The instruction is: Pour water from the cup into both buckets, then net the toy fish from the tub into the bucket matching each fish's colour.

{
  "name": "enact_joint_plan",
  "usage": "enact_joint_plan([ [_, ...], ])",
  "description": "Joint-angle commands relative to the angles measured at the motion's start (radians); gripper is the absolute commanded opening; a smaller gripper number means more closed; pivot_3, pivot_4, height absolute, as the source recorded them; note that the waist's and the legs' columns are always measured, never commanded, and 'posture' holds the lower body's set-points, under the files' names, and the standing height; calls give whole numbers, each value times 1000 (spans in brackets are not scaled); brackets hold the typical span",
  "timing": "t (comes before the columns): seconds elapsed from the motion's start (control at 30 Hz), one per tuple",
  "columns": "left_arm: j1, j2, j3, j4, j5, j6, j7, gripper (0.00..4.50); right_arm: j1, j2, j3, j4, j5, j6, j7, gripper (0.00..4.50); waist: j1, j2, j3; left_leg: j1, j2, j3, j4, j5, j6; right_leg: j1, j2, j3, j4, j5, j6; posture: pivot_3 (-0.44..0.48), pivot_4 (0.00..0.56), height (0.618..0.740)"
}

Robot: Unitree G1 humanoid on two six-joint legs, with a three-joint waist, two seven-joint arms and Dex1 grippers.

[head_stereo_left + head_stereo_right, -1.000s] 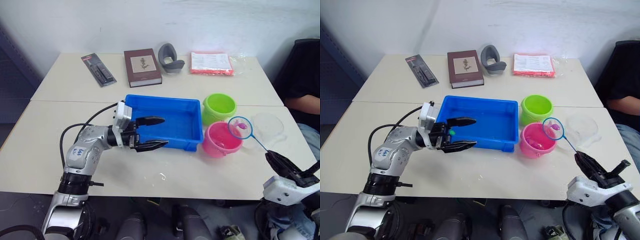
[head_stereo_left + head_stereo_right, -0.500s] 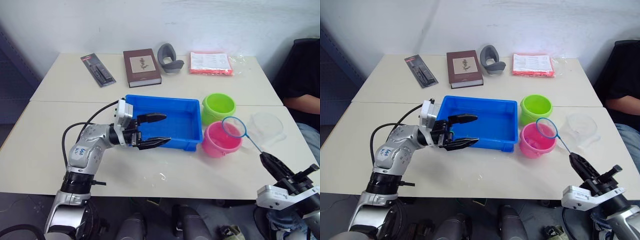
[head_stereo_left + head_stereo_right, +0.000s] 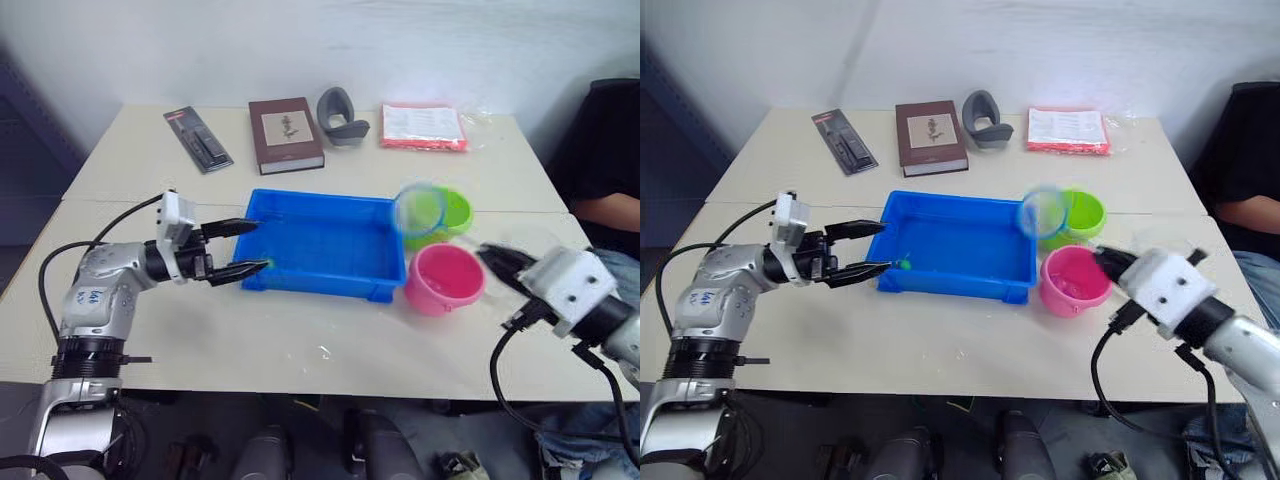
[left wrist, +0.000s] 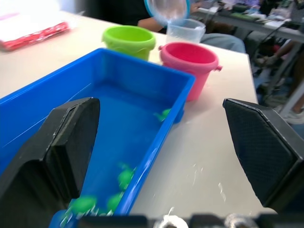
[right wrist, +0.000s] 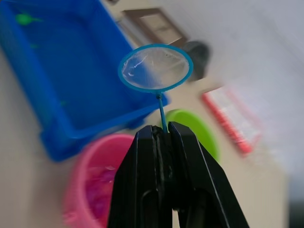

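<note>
Tabletop (image 3: 330, 345) carries everything, and the widest change on it is the left arm: its gripper (image 3: 243, 248) has drawn back from over the tub (image 3: 325, 250) to that tub's near-left corner, jaws spread wide around nothing. The right gripper (image 3: 492, 258) has swung in from the tabletop's near-right edge to just beside the pink bucket (image 3: 444, 278), jaws pressed together on the thin stick of the net (image 5: 155, 67).

That net, a second ago held above the pink bucket with a pink fish in it, now hangs empty with its hoop near the tub's far-right corner, in front of the green bucket (image 3: 448, 212). I judge the pink fish delivered and the net heading back for another catch.

The net's long axis runs from the right jaws up and leftward, hoop end leading toward the tub, hoop face roughly upright.

Smallest, the green fish (image 4: 124, 177) left in the tub: several cluster at its near-left corner, one (image 4: 163, 114) lies apart.
</note>
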Motion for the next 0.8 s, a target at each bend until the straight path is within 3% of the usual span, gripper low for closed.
enact_joint_plan([
  [0.03, -24, 29, 35, 46, 16, -54, -18, 4470, -207, -34, 140, -10, -18, 168, -25, 0, -4, 0, 0, 0, -1, 0, 0, 0, 0, 0, -1, 0, 0, 0, 0, 0, 150, 740],
  [0.17, -4, 60, 53, 65, 23, -72, -31, 4470, -383, -71, 284, 39, -111, 187, 24, 0, -7, 0, 0, -1, -1, -1, -1, 0, 0, -1, -2, -2, -1, 0, 0, 0, 150, 740],
  [0.27, -15, 71, 48, 106, 40, -97, -44, 4470, -528, -144, 456, 191, -321, 14, 119, 0, -10, 1, 1, -2, -1, 1, -1, 0, -1, -3, -2, -1, -1, 0, 0, 0, 150, 740],
  [0.4, -34, 63, 24, 107, 50, -85, -56, 4470, -674, -155, 583, 357, -486, -160, 229, 0, -10, 1, 0, -3, -2, 3, -1, 0, 0, -3, -1, -1, -2, 0, 0, 0, 150, 740],
  [0.8, -86, 35, -70, 72, 90, -84, -106, 4470, -916, -26, 729, 598, -593, -517, 603, 0, -13, 1, 0, -3, 0, 4, -1, 1, -2, -3, 1, -1, -1, 1, 2, 0, 150, 740],
])
